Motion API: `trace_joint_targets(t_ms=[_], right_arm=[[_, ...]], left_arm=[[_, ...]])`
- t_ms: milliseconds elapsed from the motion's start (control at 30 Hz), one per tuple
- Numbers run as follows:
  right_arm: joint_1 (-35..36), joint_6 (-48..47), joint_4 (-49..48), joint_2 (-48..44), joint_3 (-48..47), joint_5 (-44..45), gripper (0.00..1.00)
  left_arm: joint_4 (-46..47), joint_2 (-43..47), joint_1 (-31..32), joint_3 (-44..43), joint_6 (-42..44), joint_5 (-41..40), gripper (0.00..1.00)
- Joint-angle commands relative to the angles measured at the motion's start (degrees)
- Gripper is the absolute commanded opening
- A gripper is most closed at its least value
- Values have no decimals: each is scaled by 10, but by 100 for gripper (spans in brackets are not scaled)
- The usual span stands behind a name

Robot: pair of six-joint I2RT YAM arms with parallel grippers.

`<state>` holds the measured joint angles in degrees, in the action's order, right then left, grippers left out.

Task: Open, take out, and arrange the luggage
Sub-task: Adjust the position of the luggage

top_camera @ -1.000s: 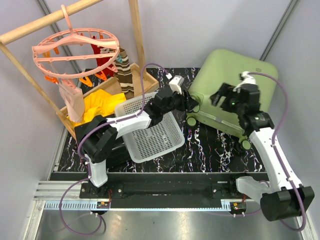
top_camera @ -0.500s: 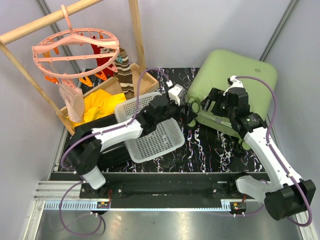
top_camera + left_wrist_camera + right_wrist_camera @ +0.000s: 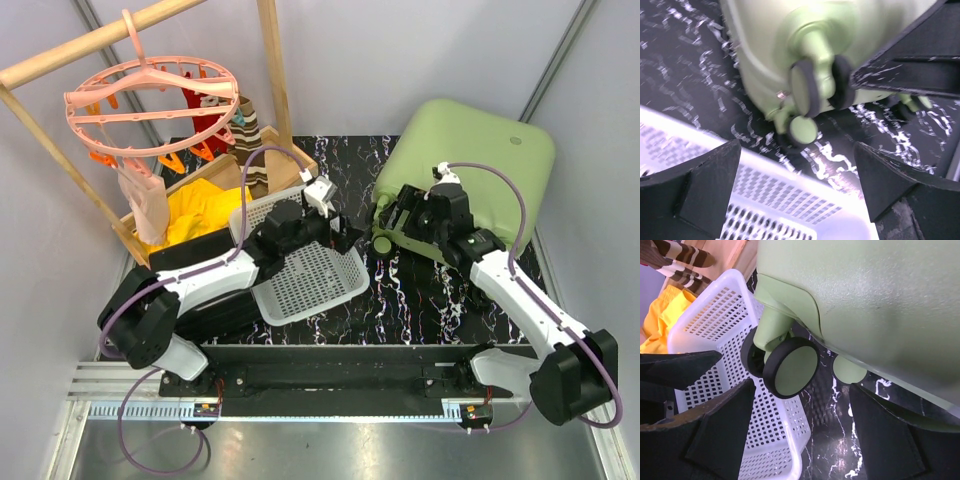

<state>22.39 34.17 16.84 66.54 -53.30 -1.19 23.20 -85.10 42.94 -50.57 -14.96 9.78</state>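
Top external view: the light-green luggage (image 3: 470, 150) lies shut at the far right of the black marbled table (image 3: 420, 290), its wheeled end turned toward the middle and both arms reaching for that end. The left gripper (image 3: 343, 238) hangs wide open and empty above the far right corner of the white basket (image 3: 300, 300). Its wrist camera shows a caster (image 3: 810, 87) of the case ahead of the fingers, near but apart. The right gripper (image 3: 393, 212) is likewise spread and holds nothing. From its own wrist, a caster sits just beyond the gap between its fingers, with no contact visible.

Opening looks to be the step in hand, and it is hardly begun. To do it well, the arms probably ought to leave the swivelling wheels alone, since these would turn under a pinch. They should seek the zip or catch along the shell's edge instead, one arm steadying the case while the other works. No zip or catch shows in any view, so where to grip cannot be told from here.
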Motion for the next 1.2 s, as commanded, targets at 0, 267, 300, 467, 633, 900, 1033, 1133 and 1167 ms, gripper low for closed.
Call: trace_joint_targets(t_ms=[0,267,300,467,633,900,1033,1133,1167], right_arm=[[13,34,-83,18,7,-7,85],[21,55,-156,61,14,-5,85],[21,56,-162,64,21,-2,85],[23,59,-192,72,26,9,82],[22,63,-198,77,28,33,65],[20,31,-147,33,7,94,12],[18,19,-130,31,-1,105,4],[18,27,-129,30,0,88,6],[17,30,-129,28,2,87,8]], left_arm=[[54,34,-9,13,12,34,99],[56,26,-10,13,14,44,95],[56,23,-10,13,15,47,95],[58,12,-10,5,15,60,91],[66,-9,-9,-3,4,66,88],[77,-65,14,-56,12,63,81],[96,-93,17,-67,7,50,78],[106,-109,20,-67,7,24,77],[111,-118,20,-68,7,17,76]])
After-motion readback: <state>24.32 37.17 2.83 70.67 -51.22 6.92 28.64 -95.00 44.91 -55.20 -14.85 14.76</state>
